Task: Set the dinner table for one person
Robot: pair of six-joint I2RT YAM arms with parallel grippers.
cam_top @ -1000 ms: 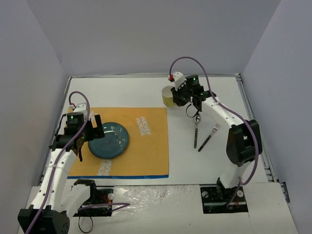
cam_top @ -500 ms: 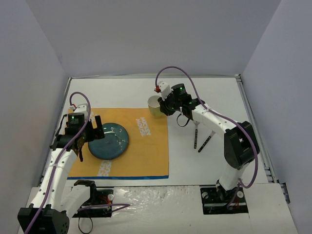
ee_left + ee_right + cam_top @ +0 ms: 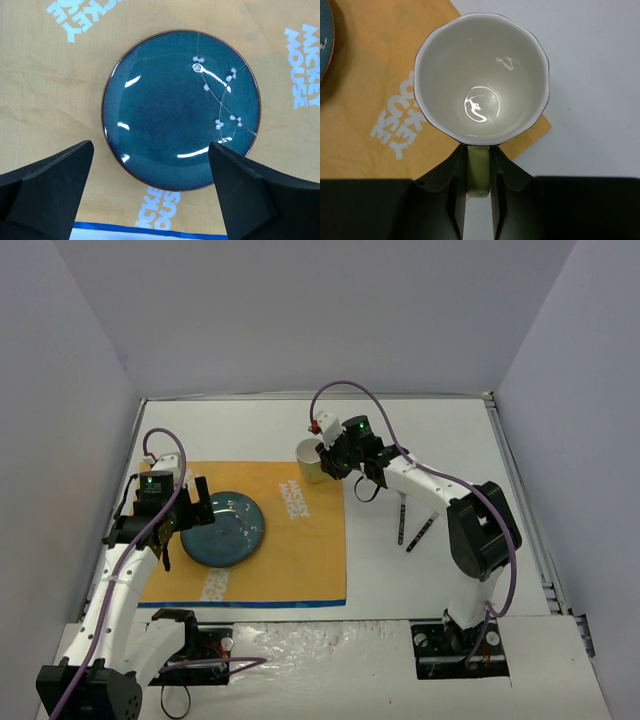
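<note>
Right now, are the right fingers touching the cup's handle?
Touching. Right wrist view: both right fingers clamp the cup by its green handle, no gap on either side.

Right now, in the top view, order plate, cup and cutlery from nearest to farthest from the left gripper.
1. Plate, on the mat beside the left gripper.
2. Cup, at the mat's far-right corner.
3. Cutlery, on the bare table, farther right.

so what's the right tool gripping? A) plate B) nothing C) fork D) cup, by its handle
D: the right wrist view shows the right tool shut on the handle of the cup.
</note>
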